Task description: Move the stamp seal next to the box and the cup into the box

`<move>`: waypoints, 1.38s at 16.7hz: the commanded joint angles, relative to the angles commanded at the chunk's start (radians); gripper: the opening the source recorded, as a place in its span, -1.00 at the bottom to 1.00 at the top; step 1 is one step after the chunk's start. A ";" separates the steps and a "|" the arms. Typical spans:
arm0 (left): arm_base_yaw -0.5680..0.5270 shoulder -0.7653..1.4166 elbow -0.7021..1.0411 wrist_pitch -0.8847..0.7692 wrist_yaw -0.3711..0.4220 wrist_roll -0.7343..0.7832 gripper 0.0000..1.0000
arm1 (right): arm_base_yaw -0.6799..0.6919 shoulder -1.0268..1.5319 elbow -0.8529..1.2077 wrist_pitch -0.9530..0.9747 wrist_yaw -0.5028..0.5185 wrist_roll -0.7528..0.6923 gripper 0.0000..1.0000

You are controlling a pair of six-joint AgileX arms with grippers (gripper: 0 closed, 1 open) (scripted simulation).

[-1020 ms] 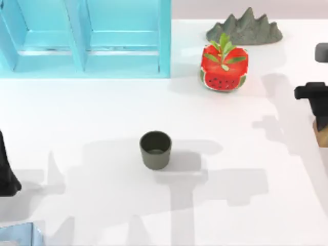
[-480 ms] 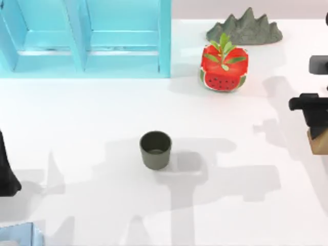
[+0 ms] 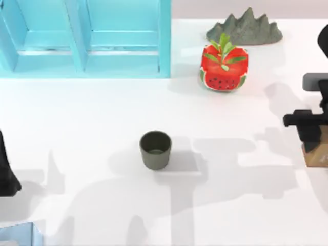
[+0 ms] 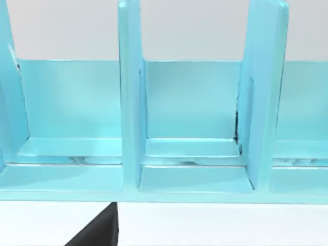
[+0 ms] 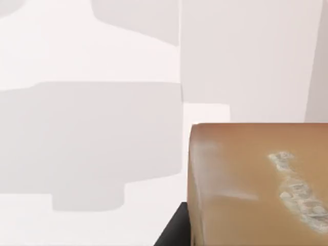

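Note:
The dark olive-grey cup (image 3: 155, 149) stands upright near the middle of the table, apart from both arms. The light blue box (image 3: 84, 38) with its dividers lies at the back left, and its compartments (image 4: 195, 128) face the left wrist camera. At the right edge, my right gripper (image 3: 312, 141) is shut on the light-brown stamp seal (image 3: 319, 156). The seal (image 5: 256, 184) shows close up with whitish marks on one face. My left arm (image 3: 7, 171) is parked at the left edge.
A red watermelon-patterned pot with green leaves (image 3: 224, 69) stands at the back right of centre. Behind it lies a grey mountain-shaped rock (image 3: 246, 28). A pale blue object (image 3: 18, 234) sits at the front left corner. Open white tabletop surrounds the cup.
My right gripper has moved toward the front of the table and slightly left, carrying the stamp seal with it. The cup and left arm have not moved.

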 joint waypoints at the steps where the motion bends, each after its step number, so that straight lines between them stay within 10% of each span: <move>1: 0.000 0.000 0.000 0.000 0.000 0.000 1.00 | 0.000 0.000 0.000 0.000 0.000 0.000 -0.85; 13: 0.000 0.000 0.000 0.000 0.000 0.000 1.00 | 0.000 0.000 0.000 0.000 0.000 0.000 0.96; 23: 0.000 0.000 0.000 0.000 0.000 0.000 1.00 | 0.001 0.000 0.003 -0.003 0.000 0.000 1.00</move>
